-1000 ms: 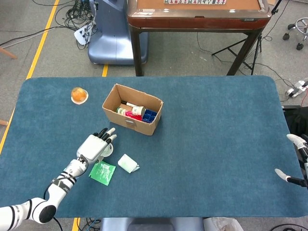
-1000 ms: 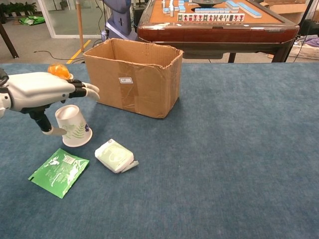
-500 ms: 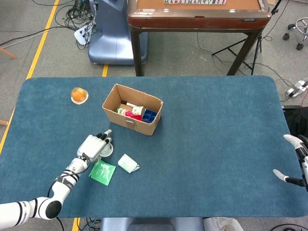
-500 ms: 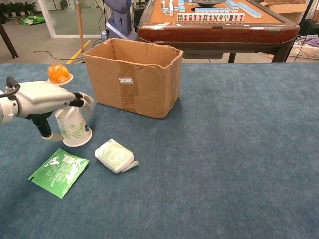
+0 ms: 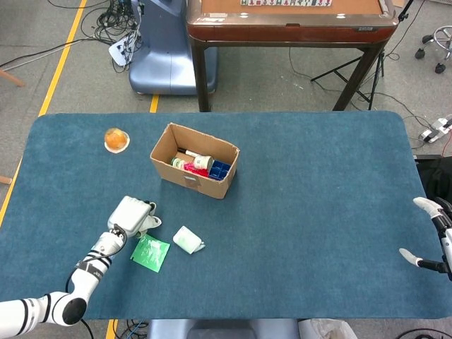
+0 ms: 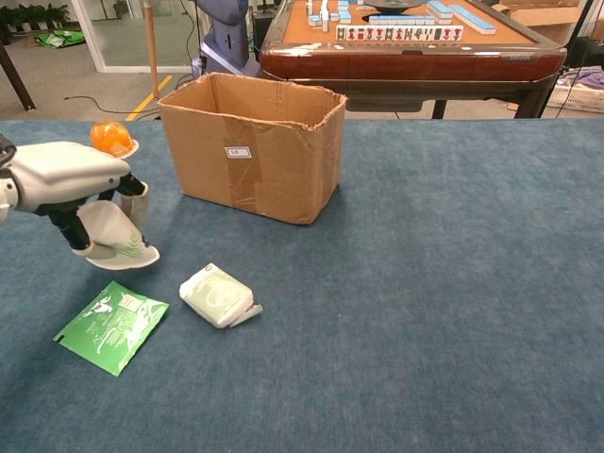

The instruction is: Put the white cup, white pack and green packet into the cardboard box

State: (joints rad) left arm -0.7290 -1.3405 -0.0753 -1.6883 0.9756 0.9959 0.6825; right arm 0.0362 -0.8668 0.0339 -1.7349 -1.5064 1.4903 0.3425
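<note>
- The left hand (image 6: 71,179) has its fingers wrapped round the white cup (image 6: 115,238), which is tilted with its wide mouth low, at the near-left of the table; whether it is clear of the cloth I cannot tell.
- The right hand (image 5: 431,236) sits at the table's far right edge, fingers spread, holding nothing.
- The white pack (image 6: 218,295) lies just right of the cup, the green packet (image 6: 112,324) nearer the front edge; both are out of the cardboard box (image 6: 253,146).
- Risk: the cup is thin-walled, so too firm a squeeze could crush it, and a tilted, tapered cup may slip out of the fingers on the way up.
- Risk: the box's near wall stands tall between hand and opening; a low carry would likely knock the rim or shove the box.
- Room: bare cloth lies between cup and box, and the box already holds items, so the freest drop looks to be at its left end.
</note>
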